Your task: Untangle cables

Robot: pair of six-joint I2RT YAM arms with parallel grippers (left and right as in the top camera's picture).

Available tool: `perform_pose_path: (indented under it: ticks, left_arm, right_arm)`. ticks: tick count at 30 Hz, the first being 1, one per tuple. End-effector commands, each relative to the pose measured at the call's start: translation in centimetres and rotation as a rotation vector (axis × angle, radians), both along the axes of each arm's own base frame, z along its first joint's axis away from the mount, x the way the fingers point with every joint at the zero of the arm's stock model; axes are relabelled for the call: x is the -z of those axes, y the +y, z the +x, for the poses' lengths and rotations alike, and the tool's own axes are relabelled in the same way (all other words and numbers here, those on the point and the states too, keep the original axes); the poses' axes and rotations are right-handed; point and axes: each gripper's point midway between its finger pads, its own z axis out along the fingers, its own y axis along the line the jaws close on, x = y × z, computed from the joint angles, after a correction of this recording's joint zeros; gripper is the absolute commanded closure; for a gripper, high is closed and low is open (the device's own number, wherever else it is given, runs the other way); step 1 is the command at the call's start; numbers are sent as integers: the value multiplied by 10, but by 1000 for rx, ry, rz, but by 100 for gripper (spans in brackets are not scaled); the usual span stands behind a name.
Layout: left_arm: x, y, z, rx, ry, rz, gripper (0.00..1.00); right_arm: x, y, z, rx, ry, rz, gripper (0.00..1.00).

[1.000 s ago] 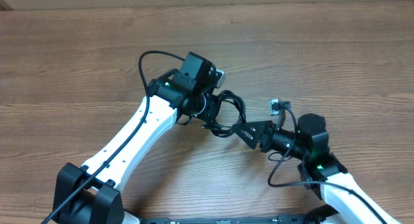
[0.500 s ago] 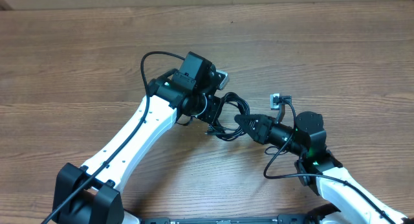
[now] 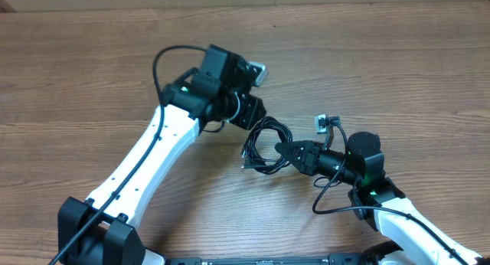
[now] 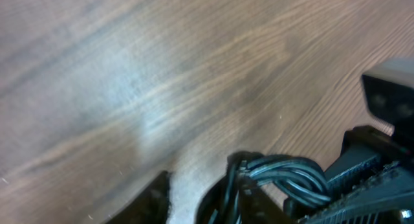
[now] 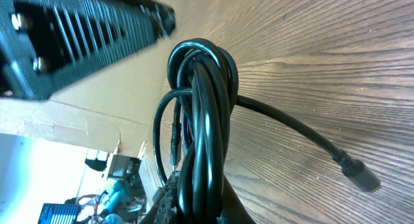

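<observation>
The bundle of thin black looped cables (image 3: 269,124) is held up by the right gripper above the brown wood-grain table (image 3: 383,58) near the middle, at about 5 o'clock from the left gripper (image 3: 251,112). The left wrist view is blurred, but that gripper's jaws are partly open. The right gripper (image 3: 280,149) reaches in from 3 o'clock. Its ribbed black finger (image 5: 84,36) is close to the other, so the jaws are nearly closed with the coil (image 5: 200,107) seemingly gripped between them.
</observation>
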Motion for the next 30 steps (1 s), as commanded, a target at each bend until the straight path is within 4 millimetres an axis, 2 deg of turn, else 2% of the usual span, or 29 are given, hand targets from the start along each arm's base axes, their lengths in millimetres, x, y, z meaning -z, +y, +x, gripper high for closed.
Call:
perform_pose_path:
  ticks: [1,9,27,28,30]
  left_arm:
    - [-16,-2,-2,92,-70,-15,74]
    - [-8,-2,-14,145,-42,8,78]
    - [-3,-4,-31,171,37,-5,77]
    - [-2,-3,-32,172,44,-1,78]
    - [2,-3,-32,171,58,5,85]
  right_arm:
    - [-11,5,-1,-35,-38,16,96]
    - [-14,8,-6,-63,-37,33,96]
    - [-19,10,-8,-75,-10,66,96]
    - [-20,10,-9,-81,-16,70,96]
    - [-26,13,-12,-109,-37,85,96]
